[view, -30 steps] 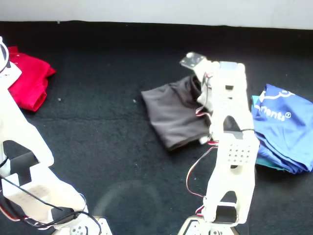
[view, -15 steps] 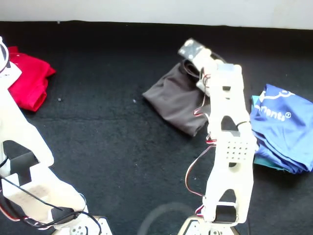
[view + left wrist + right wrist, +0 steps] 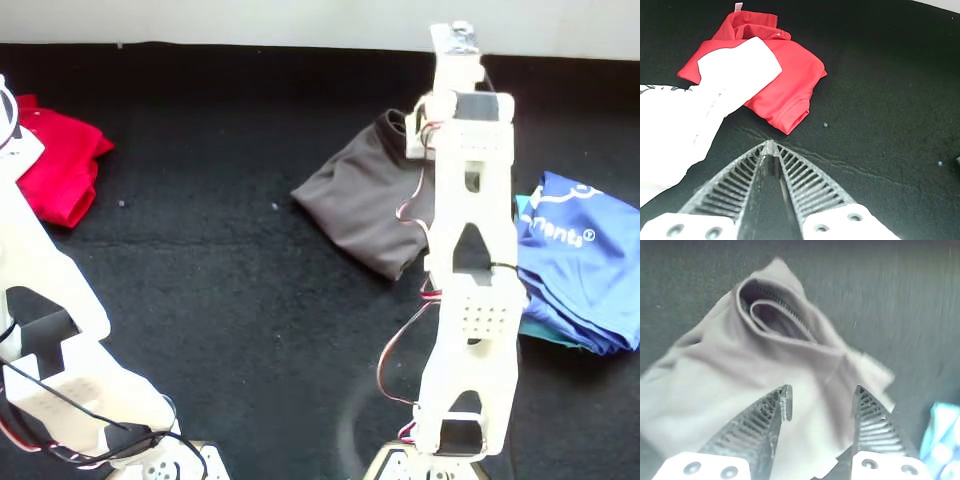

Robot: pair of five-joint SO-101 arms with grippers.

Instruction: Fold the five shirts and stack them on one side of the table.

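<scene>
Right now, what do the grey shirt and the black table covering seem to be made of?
The grey shirt looks like soft, matte knit fabric, perhaps cotton: it slumps in loose folds, with a stitched collar. The table covering seems a dull black cloth, maybe felt: faintly creased, no shine.

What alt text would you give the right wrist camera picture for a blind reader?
The open right gripper hovers over a crumpled grey shirt on a dark table. A bit of blue shirt shows nearby.
</scene>
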